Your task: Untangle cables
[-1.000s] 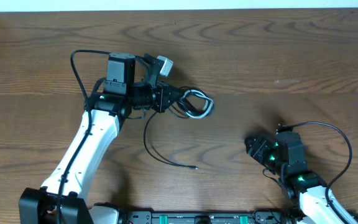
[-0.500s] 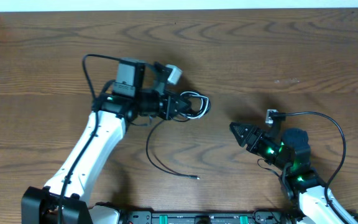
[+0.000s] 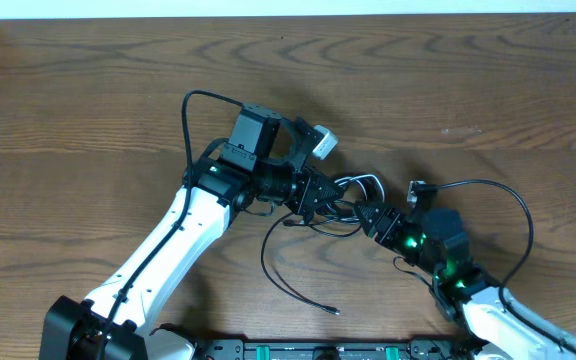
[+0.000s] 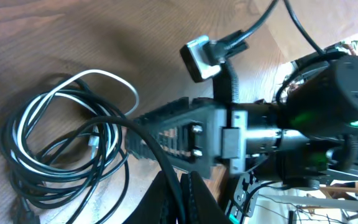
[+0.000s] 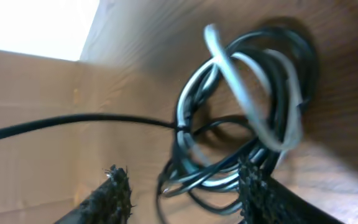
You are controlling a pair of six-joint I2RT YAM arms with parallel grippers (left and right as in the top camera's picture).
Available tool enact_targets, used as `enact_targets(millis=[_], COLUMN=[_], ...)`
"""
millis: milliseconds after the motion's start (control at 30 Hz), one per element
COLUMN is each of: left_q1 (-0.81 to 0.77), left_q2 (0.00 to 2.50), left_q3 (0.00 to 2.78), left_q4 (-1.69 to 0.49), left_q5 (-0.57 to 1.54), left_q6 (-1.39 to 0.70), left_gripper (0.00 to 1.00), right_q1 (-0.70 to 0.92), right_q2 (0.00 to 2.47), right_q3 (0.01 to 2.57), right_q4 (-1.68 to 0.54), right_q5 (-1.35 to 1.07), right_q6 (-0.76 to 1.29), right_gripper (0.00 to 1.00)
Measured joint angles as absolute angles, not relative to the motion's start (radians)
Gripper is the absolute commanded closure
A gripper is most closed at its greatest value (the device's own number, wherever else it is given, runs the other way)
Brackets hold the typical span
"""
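Note:
The cables (image 3: 360, 186) lie as one coiled bundle of black cords with a whitish strand, at the table's middle. My left gripper (image 3: 318, 196) is just left of the coil, shut on one black cord; in the left wrist view its fingers (image 4: 166, 196) pinch that cord (image 4: 157, 158), which runs from the coil (image 4: 55, 155). A loose black tail (image 3: 286, 285) trails toward the front edge. My right gripper (image 3: 367, 214) reaches in from the lower right. In the right wrist view it (image 5: 185, 186) is open, and the coil's (image 5: 247, 106) lower loops sit between its fingertips.
The wooden table (image 3: 88, 100) runs to a white edge at the back. Thick black arm wires loop above the left wrist (image 3: 190, 110) and beside the right arm (image 3: 516, 215). The two grippers are very close, with the coil between them.
The left gripper has carried the coil to the right and slightly forward. The right arm has swung left up to the coil, and its jaws have narrowed somewhat.

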State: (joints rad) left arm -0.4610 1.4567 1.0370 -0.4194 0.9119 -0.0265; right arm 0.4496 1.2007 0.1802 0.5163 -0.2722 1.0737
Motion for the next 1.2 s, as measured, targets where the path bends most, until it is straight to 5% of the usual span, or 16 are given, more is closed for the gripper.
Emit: enact_targets(millis=[267,333,467,600,800,967,1200], left_q1=[-0.461,-0.461,-0.461,-0.461,-0.461,-0.461,-0.479], left_q2=[1.457,1.457,1.457,1.457,1.457,1.462,1.594], left_q3=[1.037,1.037,1.037,1.037,1.037,1.037,1.037], left_q4=[-0.419,-0.420,-0.429,-0.436,-0.447,-0.451,-0.443], left_q5=[0.912,0.902,0.839,0.753,0.646,0.602,0.516], left_q6=[-0.027,-0.027,-0.031,-0.034,-0.030,-0.052,-0.250], left_gripper=[0.92,0.83,0.46,0.29,0.25,0.10,0.05], right_q1=[0.442,0.409,0.323,0.262,0.245,0.243,0.243], right_q2=[1.276,1.246,1.178,1.101,0.977,0.931,0.925], right_q3=[0.178,0.179,0.179,0.180,0.241,0.427,0.496], right_q4=[0.707,0.681,0.574,0.470,0.072,-0.289,-0.291], right_q5=[-0.334,-0.394,-0.467,-0.511,-0.487,-0.344,-0.334], right_q6=[1.035,1.007,0.949,0.886,0.748,0.606,0.540], right_gripper=[0.52,0.50,0.47,0.46,0.42,0.26,0.13])
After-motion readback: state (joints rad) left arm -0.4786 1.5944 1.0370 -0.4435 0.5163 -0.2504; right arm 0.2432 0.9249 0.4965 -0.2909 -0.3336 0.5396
